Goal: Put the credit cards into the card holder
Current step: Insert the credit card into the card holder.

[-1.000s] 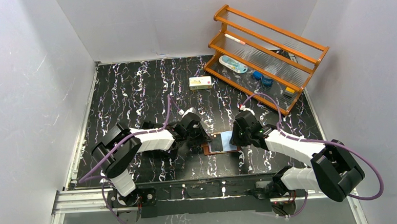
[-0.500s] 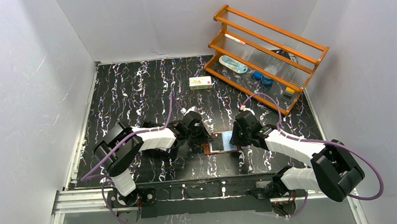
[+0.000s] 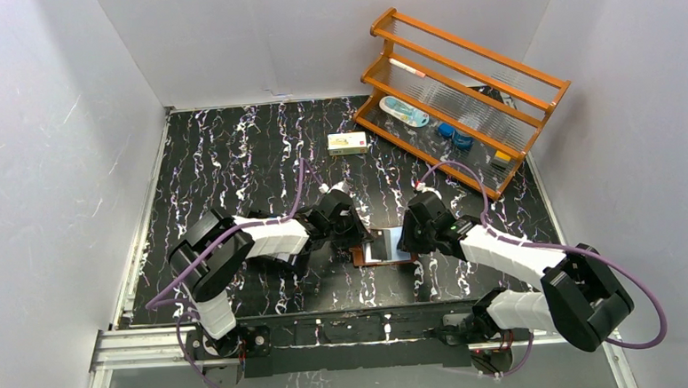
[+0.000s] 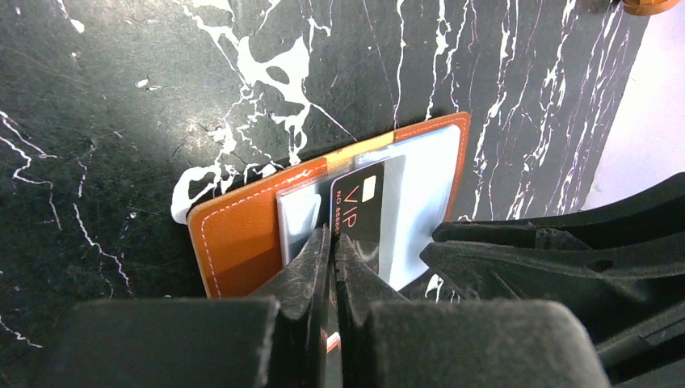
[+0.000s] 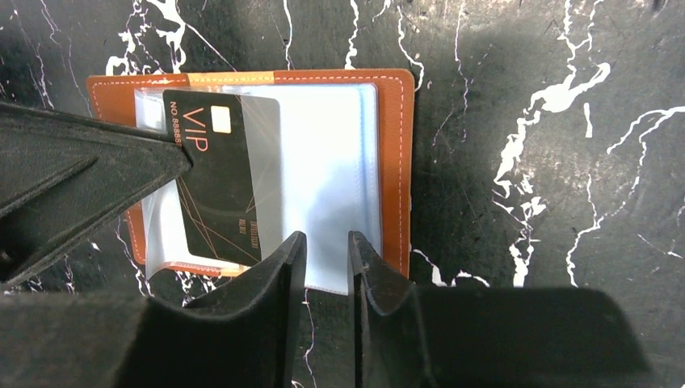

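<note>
As the left gripper (image 4: 331, 236) slides in towards the holder (image 5: 397, 178) from where it stood a second ago, its fingers are pressed nearly together. Their tips have the outer edge of the black card (image 5: 222, 194) between them, pinching it as they push. The card lies on the holder's open face, on the half nearest that gripper. Its inner edge seems to be tucked under a clear sleeve (image 5: 323, 162), though the glare makes that hard to confirm.

At the holder's near edge the right gripper (image 5: 327, 246) has eased its fingers a little apart. They now straddle the sleeve's edge with a visible gap, so they are probably no longer nipping it.

The holder itself has not shifted. I judge the card to be partly home, with the sleeve being let go. The push now has to seat the card without the holder sliding away.
</note>
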`<state>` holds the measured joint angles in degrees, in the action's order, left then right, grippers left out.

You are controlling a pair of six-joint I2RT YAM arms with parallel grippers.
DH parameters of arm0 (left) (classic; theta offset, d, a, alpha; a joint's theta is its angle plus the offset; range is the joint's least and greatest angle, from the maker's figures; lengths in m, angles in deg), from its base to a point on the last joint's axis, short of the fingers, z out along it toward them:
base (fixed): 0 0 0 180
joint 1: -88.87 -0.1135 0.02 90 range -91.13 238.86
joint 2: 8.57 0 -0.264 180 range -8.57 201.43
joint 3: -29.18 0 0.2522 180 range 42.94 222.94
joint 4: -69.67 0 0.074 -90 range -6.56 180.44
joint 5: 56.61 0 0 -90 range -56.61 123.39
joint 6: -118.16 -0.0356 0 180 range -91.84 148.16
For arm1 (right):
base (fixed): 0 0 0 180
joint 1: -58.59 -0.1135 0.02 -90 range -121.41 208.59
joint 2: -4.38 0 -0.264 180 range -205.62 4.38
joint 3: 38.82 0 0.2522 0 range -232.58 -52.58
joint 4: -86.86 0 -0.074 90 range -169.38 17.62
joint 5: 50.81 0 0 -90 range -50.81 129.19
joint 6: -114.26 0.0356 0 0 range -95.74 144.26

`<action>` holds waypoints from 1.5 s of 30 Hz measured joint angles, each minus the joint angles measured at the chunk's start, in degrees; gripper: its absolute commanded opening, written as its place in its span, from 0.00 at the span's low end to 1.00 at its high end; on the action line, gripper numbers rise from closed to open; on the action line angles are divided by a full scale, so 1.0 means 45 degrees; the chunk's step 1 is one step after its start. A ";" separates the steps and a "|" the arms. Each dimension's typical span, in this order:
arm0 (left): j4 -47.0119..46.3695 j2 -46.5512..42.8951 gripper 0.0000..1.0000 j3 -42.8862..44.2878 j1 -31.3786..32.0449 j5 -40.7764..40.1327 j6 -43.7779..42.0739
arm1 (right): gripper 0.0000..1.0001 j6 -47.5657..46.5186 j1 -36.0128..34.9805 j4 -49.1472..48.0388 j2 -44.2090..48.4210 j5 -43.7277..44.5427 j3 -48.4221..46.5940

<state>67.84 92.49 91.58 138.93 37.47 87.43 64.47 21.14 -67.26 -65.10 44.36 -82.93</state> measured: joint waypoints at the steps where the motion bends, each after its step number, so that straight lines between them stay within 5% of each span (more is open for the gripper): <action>1: 0.0024 0.0015 0.00 0.0029 0.0000 0.0005 -0.0019 | 0.39 0.0000 0.0000 0.0092 0.0078 -0.0010 -0.0010; 27: -0.0112 0.0563 0.00 0.0432 0.0301 0.0039 0.0656 | 0.34 0.0476 0.0321 -0.0617 0.0389 -0.1010 0.0583; 37: 0.0175 0.0505 0.27 0.0588 0.0495 -0.0107 0.0515 | 0.34 0.0495 0.0321 -0.0034 0.0996 -0.0695 0.0675; 45: 0.0525 0.0248 0.36 0.0588 0.0510 -0.0214 0.0253 | 0.33 0.0267 0.0325 0.1001 0.1783 0.0170 0.0675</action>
<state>70.20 93.60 94.22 141.22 36.50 88.56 65.67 22.61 -62.76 -57.07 45.13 -79.89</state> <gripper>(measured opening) 0.339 0.339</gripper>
